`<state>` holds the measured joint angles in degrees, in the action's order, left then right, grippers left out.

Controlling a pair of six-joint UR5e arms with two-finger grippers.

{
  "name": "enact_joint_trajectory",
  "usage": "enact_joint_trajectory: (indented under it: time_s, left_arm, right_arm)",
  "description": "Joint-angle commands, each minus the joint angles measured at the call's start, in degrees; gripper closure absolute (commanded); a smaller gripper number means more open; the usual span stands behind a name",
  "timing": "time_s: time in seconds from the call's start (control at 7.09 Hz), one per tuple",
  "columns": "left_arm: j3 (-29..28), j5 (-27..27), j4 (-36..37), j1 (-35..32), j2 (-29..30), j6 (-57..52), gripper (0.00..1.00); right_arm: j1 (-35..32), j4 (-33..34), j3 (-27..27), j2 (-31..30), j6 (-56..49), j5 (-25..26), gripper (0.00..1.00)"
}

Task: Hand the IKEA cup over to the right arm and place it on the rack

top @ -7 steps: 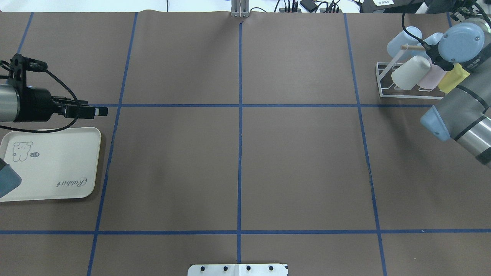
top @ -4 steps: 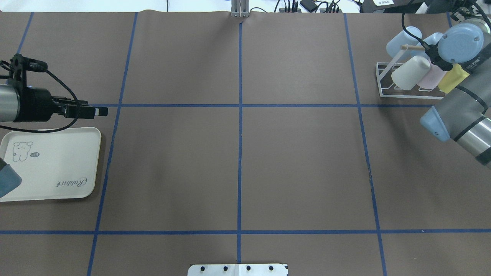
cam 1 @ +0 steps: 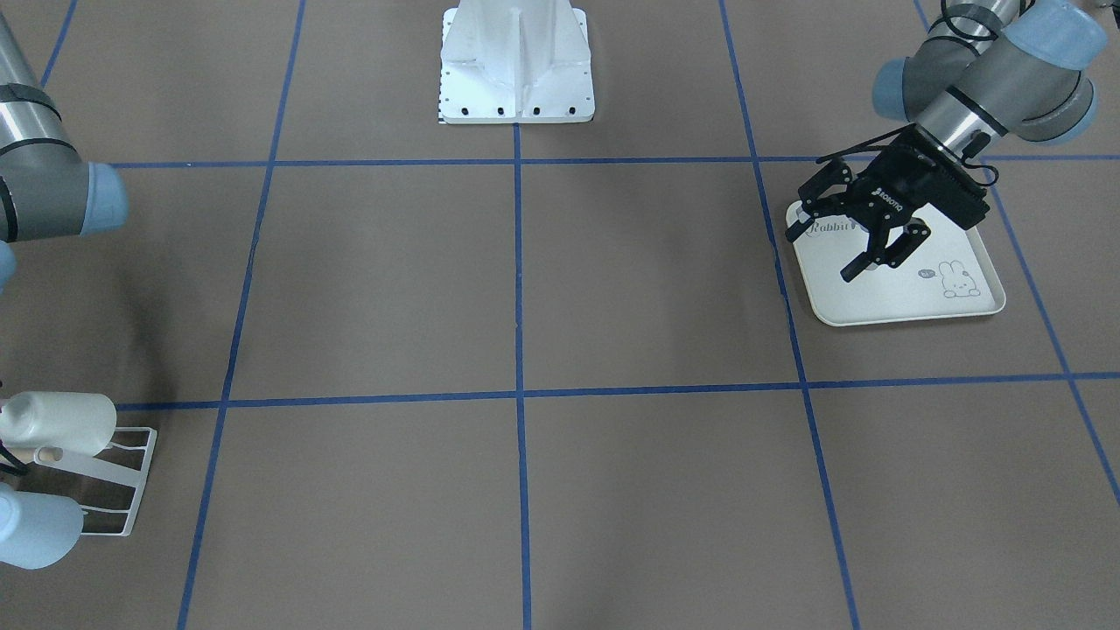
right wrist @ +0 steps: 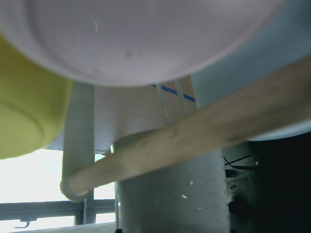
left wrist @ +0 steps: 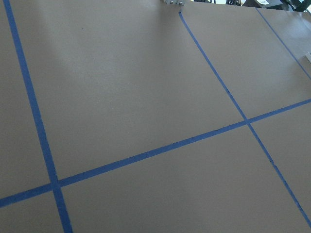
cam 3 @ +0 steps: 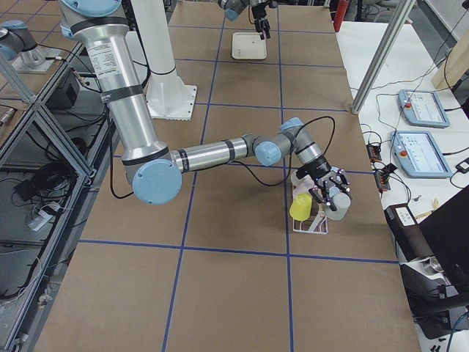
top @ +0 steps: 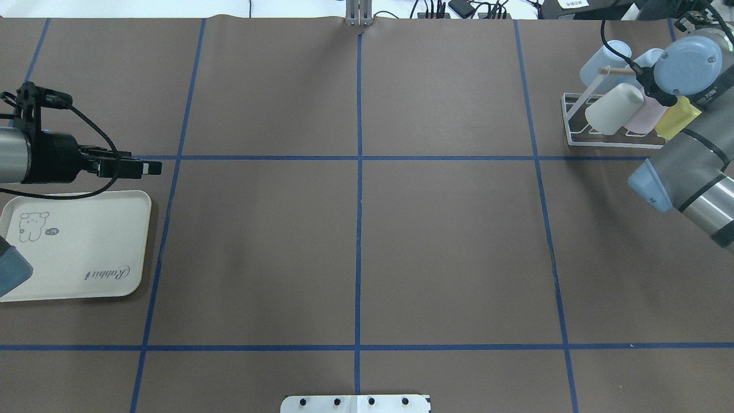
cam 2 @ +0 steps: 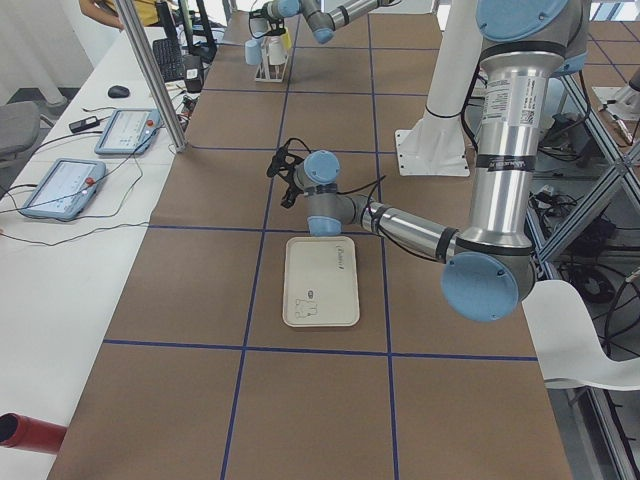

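**Front-facing view.** Left gripper [cam 1: 821, 254] hangs tilted above a corner of the rabbit tray [cam 1: 901, 308], jaws spread wide with nothing between them. At the opposite end of the table, the rack [cam 1: 131, 477] carries a white cup [cam 1: 57, 423] and a blue cup [cam 1: 35, 529], both tilted.

**Overhead view.** Pink cup [top: 648, 115] and yellow cup [top: 676, 117] lean on the same rack beside the white one. Which is the task's cup cannot be told. Right arm [top: 688, 166] reaches over the rack, its wrist hiding the claw.

**Right side view.** Right gripper [cam 3: 331, 194] sits among the cups; its opening cannot be told.

**Right wrist view.** Wooden rod [right wrist: 194, 141] crosses close by the pink cup.

**Handling, as judged.** Light, stiff, smooth plastic, unlikely to break; best pinched across the wall near the rim
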<state>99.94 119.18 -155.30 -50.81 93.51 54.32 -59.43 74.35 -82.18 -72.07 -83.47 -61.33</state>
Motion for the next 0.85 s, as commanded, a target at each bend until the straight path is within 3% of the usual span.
enact_joint_trajectory:
  time_s: [0.0,0.71]
  left_arm:
    - [0.0,0.0,0.0,0.0,0.0,0.0,0.00]
    - [0.1,0.0,0.0,0.0,0.1,-0.1,0.00]
  right_arm:
    - [0.0,0.0,0.1,0.1,0.6,0.1,0.03]
    - [0.4,0.0,-0.9,0.8,2.6,0.0,0.00]
